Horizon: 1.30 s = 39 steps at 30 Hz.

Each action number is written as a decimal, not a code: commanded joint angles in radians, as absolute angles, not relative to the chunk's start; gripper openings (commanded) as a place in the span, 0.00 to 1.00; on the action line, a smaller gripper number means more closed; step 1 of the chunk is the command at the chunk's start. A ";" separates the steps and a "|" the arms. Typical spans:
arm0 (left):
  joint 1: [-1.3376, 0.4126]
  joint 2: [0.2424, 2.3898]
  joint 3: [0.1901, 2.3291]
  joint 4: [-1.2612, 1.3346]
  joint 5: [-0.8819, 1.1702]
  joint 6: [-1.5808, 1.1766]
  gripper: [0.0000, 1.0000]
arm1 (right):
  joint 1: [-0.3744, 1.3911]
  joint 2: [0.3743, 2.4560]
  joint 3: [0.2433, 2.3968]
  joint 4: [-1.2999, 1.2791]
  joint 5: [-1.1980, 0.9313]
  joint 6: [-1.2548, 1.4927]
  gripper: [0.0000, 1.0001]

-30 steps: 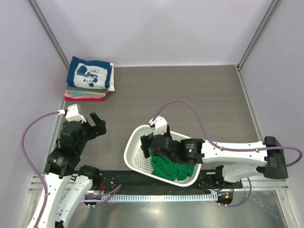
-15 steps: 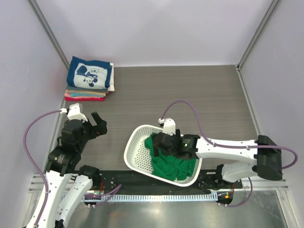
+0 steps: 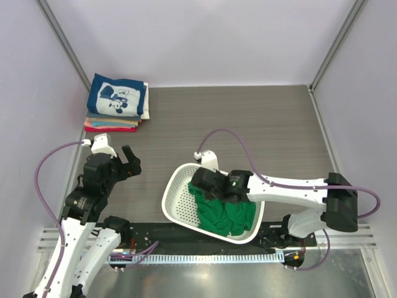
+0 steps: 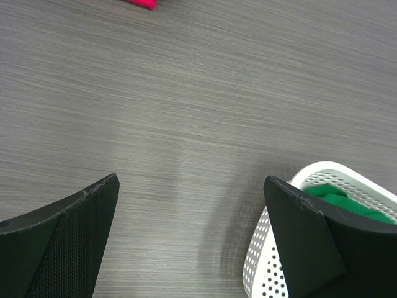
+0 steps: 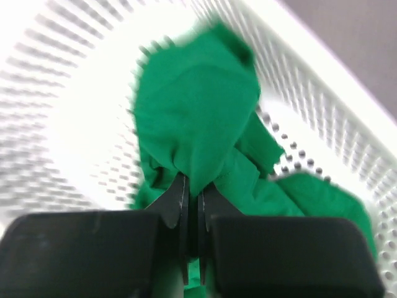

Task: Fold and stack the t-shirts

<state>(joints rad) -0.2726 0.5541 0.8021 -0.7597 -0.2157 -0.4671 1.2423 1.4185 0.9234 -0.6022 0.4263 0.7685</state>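
Observation:
A bright green t-shirt [image 3: 226,214] lies crumpled in the white perforated basket [image 3: 175,189] near the table's front. My right gripper [image 3: 205,189] reaches into the basket, and in the right wrist view the right gripper [image 5: 192,189] is shut on a fold of the green t-shirt [image 5: 198,118]. A stack of folded t-shirts [image 3: 116,102] with a navy cartoon-print one on top sits at the far left corner. My left gripper [image 3: 122,162] hovers open over bare table, left of the basket; the left wrist view shows its fingers [image 4: 307,239] wide apart, holding nothing.
The basket's rim [image 4: 322,171] shows beside the left gripper's right finger. A pink edge of the stack [image 4: 139,3] peeks in at the top of the left wrist view. Pale walls close the table at left, back and right.
The right gripper has shut on the green t-shirt inside the basket, and its arm has shifted slightly. The left arm has barely moved and stays open.

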 commanded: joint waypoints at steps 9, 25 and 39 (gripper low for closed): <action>-0.267 0.549 0.808 -0.739 -0.181 -0.449 1.00 | 1.194 1.272 1.802 -0.653 0.917 0.200 0.01; -0.311 0.685 0.807 -0.683 0.066 -0.420 1.00 | 0.499 1.258 1.252 -0.698 0.508 0.439 1.00; -0.569 1.244 0.804 -0.522 0.100 -0.574 0.83 | 0.483 1.117 1.120 -0.683 0.437 0.405 1.00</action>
